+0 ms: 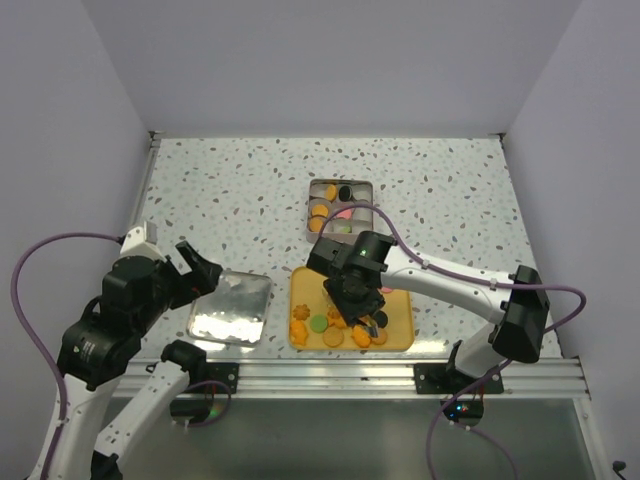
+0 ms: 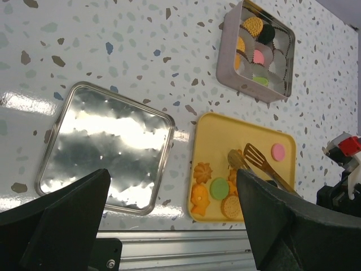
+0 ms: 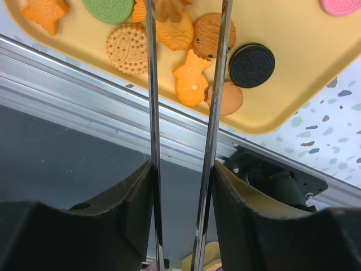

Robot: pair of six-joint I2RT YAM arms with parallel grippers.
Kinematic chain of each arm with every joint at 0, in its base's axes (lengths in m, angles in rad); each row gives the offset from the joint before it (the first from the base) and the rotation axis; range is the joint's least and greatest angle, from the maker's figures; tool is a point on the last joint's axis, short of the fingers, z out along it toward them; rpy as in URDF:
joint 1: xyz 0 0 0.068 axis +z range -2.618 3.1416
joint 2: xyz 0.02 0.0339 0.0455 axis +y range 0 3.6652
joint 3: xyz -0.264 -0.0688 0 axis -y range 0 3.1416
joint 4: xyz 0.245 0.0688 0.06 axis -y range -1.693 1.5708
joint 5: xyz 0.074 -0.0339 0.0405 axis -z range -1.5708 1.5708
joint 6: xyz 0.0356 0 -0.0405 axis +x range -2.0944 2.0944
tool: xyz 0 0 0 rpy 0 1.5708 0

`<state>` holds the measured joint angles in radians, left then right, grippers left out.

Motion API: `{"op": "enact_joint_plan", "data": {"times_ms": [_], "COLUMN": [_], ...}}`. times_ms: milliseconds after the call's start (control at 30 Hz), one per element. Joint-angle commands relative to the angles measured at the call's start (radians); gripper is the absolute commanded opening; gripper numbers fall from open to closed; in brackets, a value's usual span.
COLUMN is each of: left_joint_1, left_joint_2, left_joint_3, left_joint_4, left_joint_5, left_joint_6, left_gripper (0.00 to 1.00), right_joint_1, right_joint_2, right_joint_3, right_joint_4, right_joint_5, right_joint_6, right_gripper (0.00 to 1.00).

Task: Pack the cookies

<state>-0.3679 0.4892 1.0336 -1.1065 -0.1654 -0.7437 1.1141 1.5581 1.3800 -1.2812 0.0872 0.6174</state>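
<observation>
While the right claw (image 1: 353, 292) is hanging over the yellow tray (image 1: 398, 302), we are seeing it clenched around a pair of metal tongs (image 3: 151, 84), whose two thin blades are running out between its fingers (image 3: 132, 197). The tray is lying along the near edge of the bench (image 1: 230, 190), a little right of the middle. Most of the cookies (image 1: 318, 323) are sitting on the near half of the tray. They include orange fish and flower shapes, round tan ones, a green disc (image 3: 107, 8) and a black disc (image 3: 252, 65). A pink disc (image 2: 278, 151) is lying apart from them, by the tray's far right corner. The tong tips are reaching down among the heap, and a tan piece is showing between the blades. We cannot tell whether it is pinched.

Farther from the near edge, around the middle of the bench, a square tin (image 2: 225, 62) is standing open. More cookies are resting in its paper cups (image 2: 279, 65): orange, black, pink and green.

Left of the tray, also by the near edge, the shiny lid (image 1: 230, 308) is lying flat. The left claw (image 1: 195, 268) is hovering above the lid's left side, its fingers spread wide and gripping nothing.
</observation>
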Motion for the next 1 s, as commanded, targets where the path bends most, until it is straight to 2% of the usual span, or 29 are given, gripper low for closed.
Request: {"op": "enact_joint_plan", "data": {"times_ms": [0, 300, 467, 767, 967], "left_joint_1": [-0.005, -0.005, -0.005, -0.005, -0.005], "left_joint_2": [-0.015, -0.02, -0.015, -0.001, -0.003], "left_joint_3": [0.009, 0.014, 0.02, 0.032, 0.039], "left_joint_4": [-0.024, -0.032, -0.032, -0.029, -0.033], "left_joint_5": [-0.022, -0.023, -0.023, -0.022, -0.023], "left_joint_6": [-0.014, -0.01, -0.006, 0.003, 0.006], "left_gripper": [1.0, 1.0, 1.0, 1.0, 1.0], "right_joint_1": [0.007, 0.009, 0.01, 0.009, -0.026], "right_joint_2": [0.002, 0.01, 0.002, 0.003, 0.048], "right_joint_3": [0.04, 0.03, 0.047, 0.206, 0.392], "right_joint_4": [-0.038, -0.027, -0.033, -0.118, -0.185], "right_joint_5": [0.02, 0.013, 0.025, 0.13, 0.207], "right_joint_6": [-0.001, 0.004, 0.008, 0.013, -0.025], "right_gripper": [0.45, 0.44, 0.41, 0.4, 0.4]}}
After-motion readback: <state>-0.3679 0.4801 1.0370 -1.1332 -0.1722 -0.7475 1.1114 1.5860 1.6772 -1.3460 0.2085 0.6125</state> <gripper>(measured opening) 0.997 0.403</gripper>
